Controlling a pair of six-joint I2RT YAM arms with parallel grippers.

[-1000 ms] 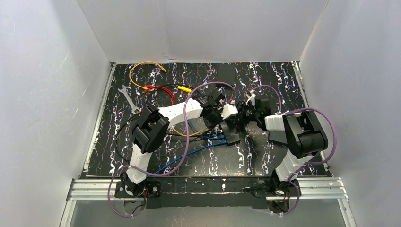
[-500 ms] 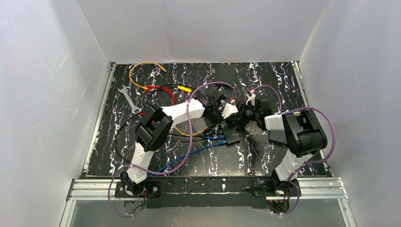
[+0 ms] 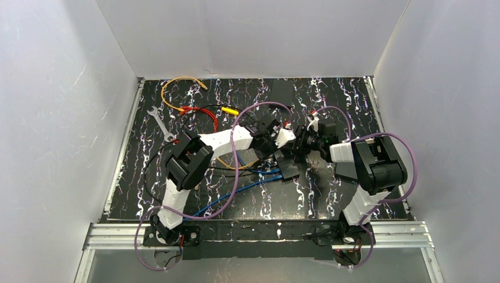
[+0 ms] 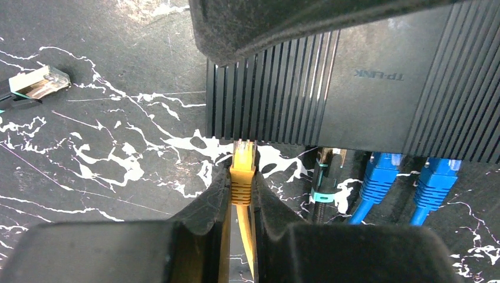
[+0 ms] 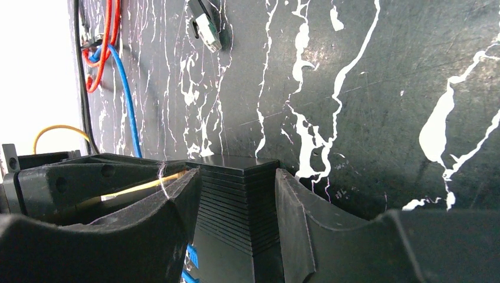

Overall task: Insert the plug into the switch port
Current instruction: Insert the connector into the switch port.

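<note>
Left gripper [image 4: 240,177] is clenched on the yellow plug [image 4: 243,170], its tip at the switch [image 4: 377,88] ports. We judge the right gripper [image 5: 236,177] clamps the switch, midway between the table [image 3: 348,100] side edges, to brace it

place: robot lab cell | evidence: white enclosure walls [image 3: 59,130], aluminium base rail [image 3: 118,234]

Yellow plug [image 4: 243,168], tip against black switch [image 4: 354,88]
</note>
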